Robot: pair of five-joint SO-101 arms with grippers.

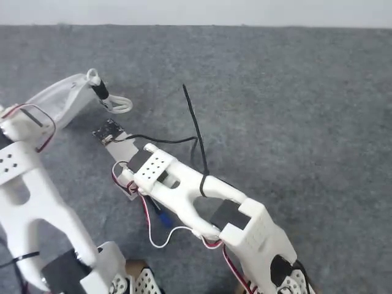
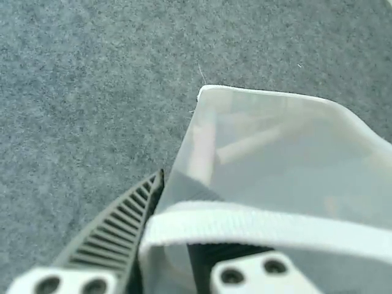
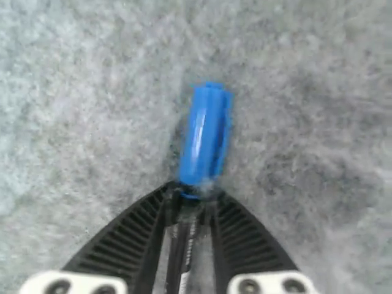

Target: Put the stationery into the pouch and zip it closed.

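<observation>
One pouch (image 1: 61, 98), one blue-capped pen (image 3: 205, 135), two arms over the grey mat (image 1: 294, 92).
The left arm stretches to the mat's far left, where the left gripper (image 2: 180, 208) pinches the translucent pouch's rim. The right arm bends down in the middle, the right gripper (image 3: 191, 195) pressed together on the pen, whose cap pokes past the fingertips, low against the mat.
</observation>
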